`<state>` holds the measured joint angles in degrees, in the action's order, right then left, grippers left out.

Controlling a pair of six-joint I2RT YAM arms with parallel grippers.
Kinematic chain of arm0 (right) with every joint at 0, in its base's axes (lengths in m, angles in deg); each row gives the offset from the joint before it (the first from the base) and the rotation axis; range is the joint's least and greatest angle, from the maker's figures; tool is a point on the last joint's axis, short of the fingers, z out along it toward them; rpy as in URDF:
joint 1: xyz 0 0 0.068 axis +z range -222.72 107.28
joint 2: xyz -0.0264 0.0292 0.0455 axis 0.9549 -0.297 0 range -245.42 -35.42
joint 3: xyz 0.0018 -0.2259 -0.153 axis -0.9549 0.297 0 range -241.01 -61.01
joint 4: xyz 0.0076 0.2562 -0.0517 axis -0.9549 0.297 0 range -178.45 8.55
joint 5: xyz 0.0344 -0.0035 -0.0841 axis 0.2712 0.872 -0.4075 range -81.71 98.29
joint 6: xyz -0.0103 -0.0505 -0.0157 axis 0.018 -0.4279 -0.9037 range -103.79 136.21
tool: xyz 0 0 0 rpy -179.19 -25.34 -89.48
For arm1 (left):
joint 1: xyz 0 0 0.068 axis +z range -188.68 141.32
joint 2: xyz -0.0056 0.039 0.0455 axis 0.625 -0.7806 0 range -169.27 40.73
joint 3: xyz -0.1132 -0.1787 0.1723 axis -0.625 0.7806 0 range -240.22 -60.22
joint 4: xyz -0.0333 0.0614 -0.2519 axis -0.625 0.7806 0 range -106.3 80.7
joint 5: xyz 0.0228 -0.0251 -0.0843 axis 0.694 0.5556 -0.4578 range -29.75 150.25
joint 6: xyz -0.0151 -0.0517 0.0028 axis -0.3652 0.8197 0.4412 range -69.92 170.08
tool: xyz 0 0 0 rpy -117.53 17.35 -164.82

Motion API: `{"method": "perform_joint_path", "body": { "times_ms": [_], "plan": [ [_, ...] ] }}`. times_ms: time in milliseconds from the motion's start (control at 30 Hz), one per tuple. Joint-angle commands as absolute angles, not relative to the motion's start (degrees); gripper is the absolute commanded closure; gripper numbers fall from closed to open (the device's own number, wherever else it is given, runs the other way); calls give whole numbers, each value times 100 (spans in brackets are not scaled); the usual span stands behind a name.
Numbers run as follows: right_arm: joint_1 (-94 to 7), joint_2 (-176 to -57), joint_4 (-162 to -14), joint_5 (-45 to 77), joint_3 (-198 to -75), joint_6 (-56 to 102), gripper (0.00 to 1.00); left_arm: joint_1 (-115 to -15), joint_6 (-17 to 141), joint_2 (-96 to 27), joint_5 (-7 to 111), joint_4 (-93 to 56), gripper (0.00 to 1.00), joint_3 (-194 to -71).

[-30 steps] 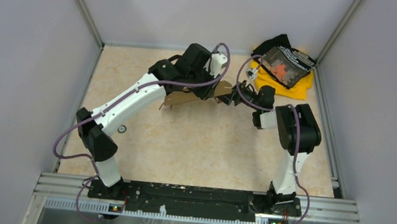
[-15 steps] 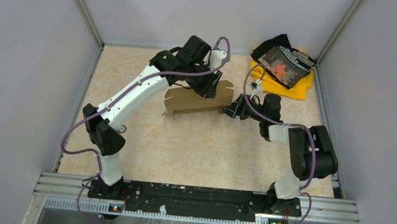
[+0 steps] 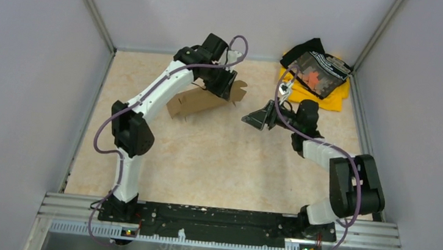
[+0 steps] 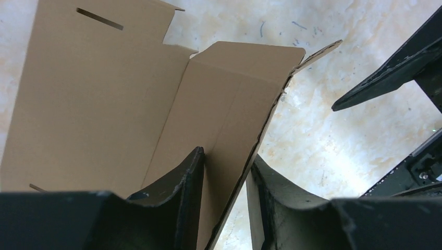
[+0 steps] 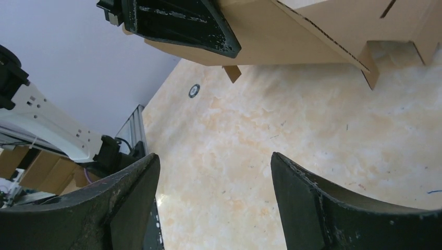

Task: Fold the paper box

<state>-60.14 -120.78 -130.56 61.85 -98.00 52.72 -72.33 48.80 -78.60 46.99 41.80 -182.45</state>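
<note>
Paper box (image 4: 104, 94) unfolded, edge pinched in left hand (image 4: 226, 156), right hand (image 5: 213, 156) spread

No text, label, brand, number or sign is legible in any view.

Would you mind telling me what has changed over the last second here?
The right gripper drew back from the right end of the paper box and is open, clear of it. The left gripper, still clamped on a panel, carried the box slightly left and farther back. The cloth pile has not moved.
</note>
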Motion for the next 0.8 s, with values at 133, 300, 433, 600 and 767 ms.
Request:
{"method": "perform_joint_path", "body": {
  "times_ms": [133, 300, 433, 600, 767],
  "plan": [
    [-6242, -11078, -12168, 5873, -10259, 4874, 22, -7257, 5126, -7273, 4171, 4226, 76, -18625],
    [-6411, -10423, -11363, 5421, -10351, 4634, 22, -7254, 5409, -6957, 3966, 4210, 76, -18766],
    [-6497, -9985, -10805, 5005, -10401, 4468, 23, -7256, 5632, -6718, 3894, 4169, 75, -18810],
    [-6644, -9679, -10081, 4467, -10475, 4436, 23, -7244, 6039, -6449, 3618, 4052, 72, -18781],
    [-6785, -9471, -9644, 4338, -10446, 4417, 23, -7245, 6403, -6244, 3416, 4003, 62, -18554]
  ]
}}
